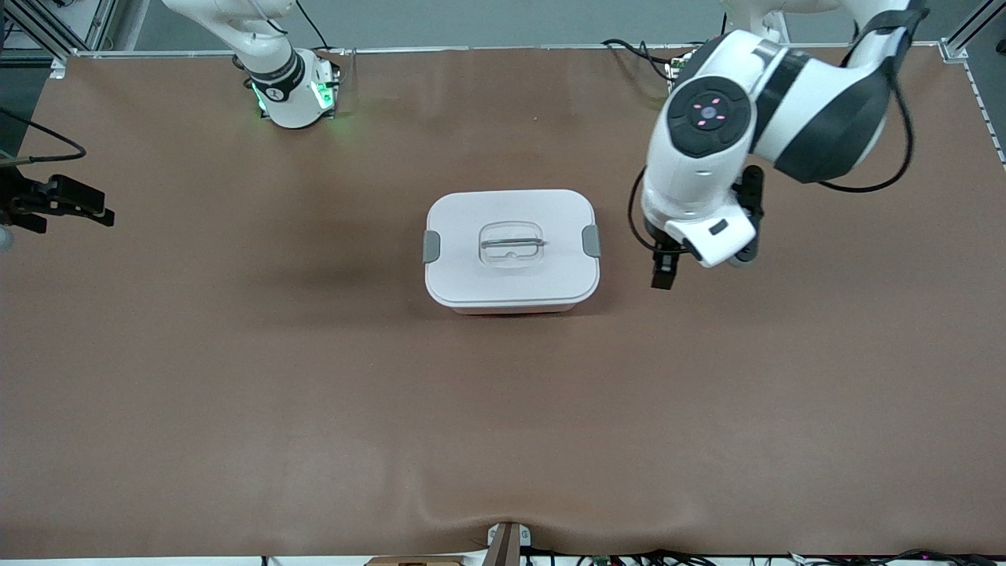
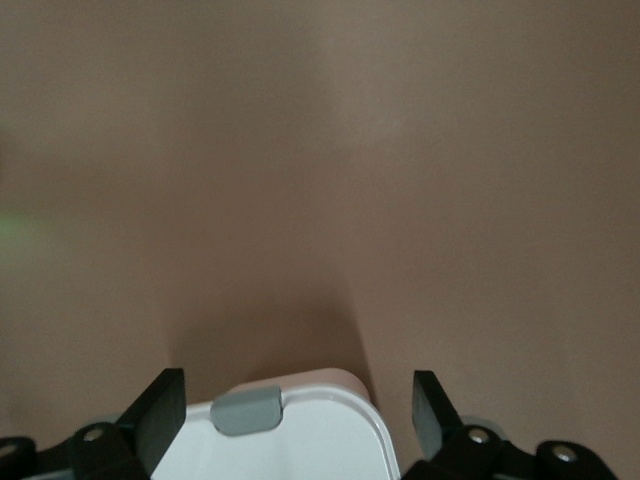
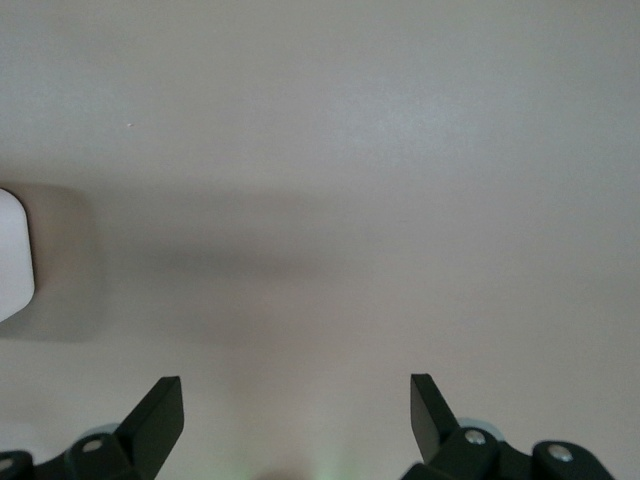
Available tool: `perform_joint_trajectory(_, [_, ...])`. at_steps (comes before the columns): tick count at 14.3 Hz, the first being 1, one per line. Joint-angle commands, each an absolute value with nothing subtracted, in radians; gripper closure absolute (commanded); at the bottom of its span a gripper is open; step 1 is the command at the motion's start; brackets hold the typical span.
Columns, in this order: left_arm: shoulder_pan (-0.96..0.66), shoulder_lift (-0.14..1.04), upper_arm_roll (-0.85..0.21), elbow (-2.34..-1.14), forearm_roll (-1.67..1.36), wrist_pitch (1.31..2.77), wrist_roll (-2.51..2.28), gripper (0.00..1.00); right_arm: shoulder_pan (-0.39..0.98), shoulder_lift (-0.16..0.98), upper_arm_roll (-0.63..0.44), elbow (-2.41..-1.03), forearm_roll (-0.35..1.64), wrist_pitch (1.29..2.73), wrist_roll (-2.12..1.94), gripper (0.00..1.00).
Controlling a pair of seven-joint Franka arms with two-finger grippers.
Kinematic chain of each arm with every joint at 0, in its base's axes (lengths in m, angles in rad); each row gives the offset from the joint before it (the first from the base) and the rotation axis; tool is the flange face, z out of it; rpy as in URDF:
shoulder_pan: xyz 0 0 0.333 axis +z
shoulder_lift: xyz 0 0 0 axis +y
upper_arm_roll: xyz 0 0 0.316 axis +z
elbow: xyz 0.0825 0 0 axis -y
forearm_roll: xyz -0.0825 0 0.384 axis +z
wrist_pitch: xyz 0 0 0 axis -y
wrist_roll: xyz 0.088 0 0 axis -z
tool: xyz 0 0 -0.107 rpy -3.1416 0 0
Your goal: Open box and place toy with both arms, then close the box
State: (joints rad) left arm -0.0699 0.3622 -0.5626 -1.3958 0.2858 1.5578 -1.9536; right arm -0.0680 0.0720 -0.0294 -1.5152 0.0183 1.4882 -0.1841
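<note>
Front view gives me the box (image 1: 512, 250) sitting about mid-desk, its white lid on and both grey side clips down, one clip (image 1: 591, 240) facing the left arm's end of the desk and the other (image 1: 431, 246) facing the right arm's end. A recessed handle (image 1: 512, 243) lies flat in the middle of the lid. I can see a thin strip of the pink tub under the lid's edge that is nearest to the front camera. I see no toy in any of my views.

My left pincer (image 1: 664, 271) hangs just beside the box at the left arm's end, over bare brown desk (image 1: 314, 393), apart from the clip. From the left wrist view its two black fingers (image 2: 160, 412) stand spread wide with nothing between them but air, and the rounded corner of the lid (image 2: 300, 430) with its grey clip (image 2: 246, 410) shows just below them.

My right pincer (image 3: 297, 420) appears in the right wrist view: fingers (image 3: 158, 410) spread, empty, over bare desk, with a white corner of the box (image 3: 14, 255) at the edge of that picture. In the front view I can follow the right arm (image 1: 271, 67) only near its base and at its pincer.
</note>
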Motion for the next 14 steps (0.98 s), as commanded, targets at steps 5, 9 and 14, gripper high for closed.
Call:
perform_joint_trajectory(5, [0.099, 0.301, -0.560, -1.405, 0.278, 1.539, -1.545, 0.00, -0.068, 0.083, -0.031, -1.491, 0.021, 1.489, -0.178, 0.00])
perform_joint_trajectory(9, [0.166, 0.304, -0.558, -1.391, 0.278, 1.546, -1.347, 0.00, -0.055, 0.083, -0.029, -1.471, 0.018, 1.499, -0.089, 0.00])
perform_joint_trajectory(14, [0.195, 0.298, -0.549, -1.362, 0.275, 1.572, -1.189, 0.00, -0.067, 0.083, -0.029, -1.470, 0.023, 1.500, -0.084, 0.00])
